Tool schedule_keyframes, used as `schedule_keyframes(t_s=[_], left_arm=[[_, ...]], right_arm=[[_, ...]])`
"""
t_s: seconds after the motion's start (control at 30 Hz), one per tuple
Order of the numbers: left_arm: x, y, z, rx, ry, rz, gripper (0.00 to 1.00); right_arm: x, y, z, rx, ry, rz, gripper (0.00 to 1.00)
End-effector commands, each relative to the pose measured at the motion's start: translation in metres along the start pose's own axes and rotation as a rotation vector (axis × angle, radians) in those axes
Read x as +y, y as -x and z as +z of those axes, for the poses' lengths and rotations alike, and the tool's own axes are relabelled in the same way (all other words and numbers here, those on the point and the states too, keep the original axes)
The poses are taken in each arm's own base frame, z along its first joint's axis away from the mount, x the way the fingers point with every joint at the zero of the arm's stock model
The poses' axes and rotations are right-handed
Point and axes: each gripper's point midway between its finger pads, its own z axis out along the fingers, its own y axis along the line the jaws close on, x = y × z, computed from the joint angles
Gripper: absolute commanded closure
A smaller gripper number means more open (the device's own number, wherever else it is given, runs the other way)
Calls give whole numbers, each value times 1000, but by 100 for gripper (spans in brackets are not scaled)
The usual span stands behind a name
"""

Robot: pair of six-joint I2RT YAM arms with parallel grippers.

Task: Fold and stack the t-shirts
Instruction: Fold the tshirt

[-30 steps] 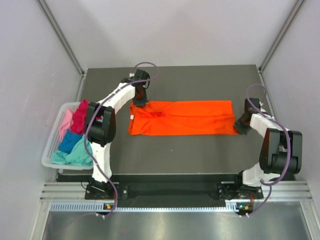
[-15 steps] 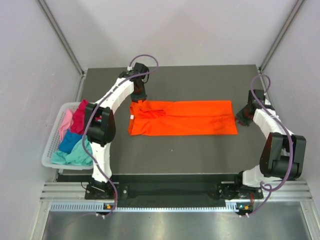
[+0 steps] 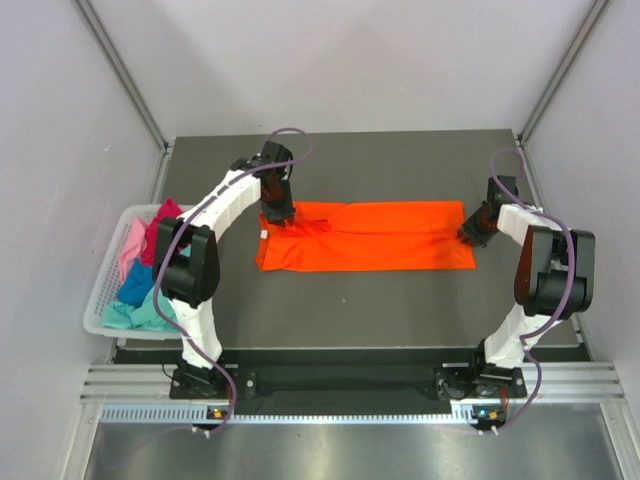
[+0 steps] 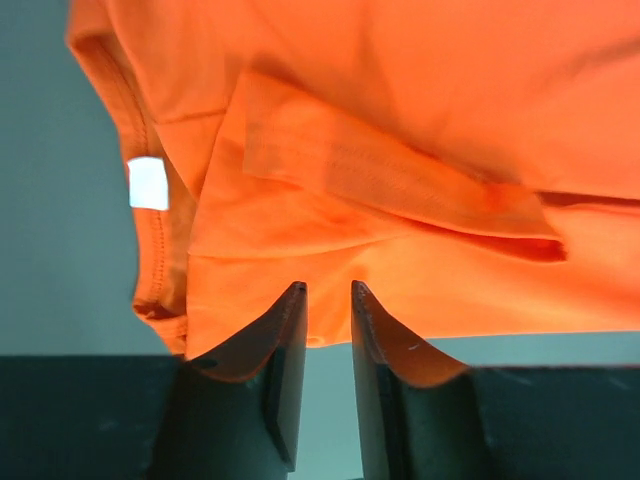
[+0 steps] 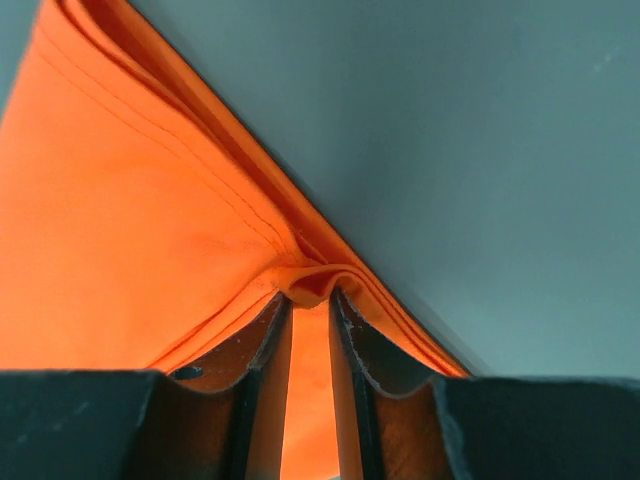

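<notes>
The orange shirt point(image 3: 365, 236) lay folded into a long band across the middle of the counter point(image 3: 350, 310). Its right end lay near the counter's right edge, with bare surface along the far and near sides. The left hand point(image 3: 279, 212) stood at the shirt's far-left corner, released, its fingertips point(image 4: 296, 296) a narrow gap apart over the hem. A small white tag point(image 4: 148, 183) sat at the collar, too washed out to read. The right hand point(image 5: 311, 292) was grasping a raised fold of the shirt's right edge. The other shirts point(image 3: 150, 305) lay heaped in a white basket point(image 3: 100, 287) off the counter's left edge.
</notes>
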Motion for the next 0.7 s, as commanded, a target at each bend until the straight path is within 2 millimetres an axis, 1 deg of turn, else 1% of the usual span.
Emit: schedule_keyframes(t_s=[0.0, 0.03, 0.1, 0.13, 0.2, 0.3, 0.4, 0.47, 0.5, 0.53, 0.57, 0.6, 0.63, 0.67], left_arm=[[-12, -3, -3, -5, -77, -18, 71], [-12, -6, 1, 6, -76, -26, 72], [-15, -7, 5, 9, -86, -49, 73], [-13, -10, 8, 15, -81, -57, 74], [-12, -7, 9, -2, -67, -71, 74], [-14, -4, 14, -10, -67, -69, 75], [-15, -6, 25, 3, -61, -85, 76], [-16, -3, 34, -8, -58, -96, 76], [-16, 4, 35, -29, -52, -102, 76], [-16, 6, 41, -33, -43, -104, 76], [-19, 16, 44, -52, -42, -106, 76], [-19, 26, 41, -87, -28, -106, 76], [-19, 30, 48, -88, -19, -103, 76], [-21, 37, 49, -103, -17, -97, 76]], right_arm=[[11, 27, -7, -108, 3, -4, 78], [6, 26, -6, -120, -20, 1, 78], [5, 28, -11, -138, -25, 12, 78], [5, 29, -13, -149, -16, 12, 78], [7, 31, -17, -157, -8, 12, 78], [15, 33, -25, -165, 29, -5, 77], [21, 35, -36, -175, 59, -11, 76], [26, 38, -45, -186, 84, -14, 76], [29, 36, -47, -182, 96, -17, 75], [31, 39, -54, -198, 108, -17, 75], [33, 42, -61, -211, 118, -21, 75], [37, 38, -61, -194, 141, -25, 75], [40, 39, -68, -202, 159, -34, 75], [43, 40, -72, -206, 174, -40, 75]])
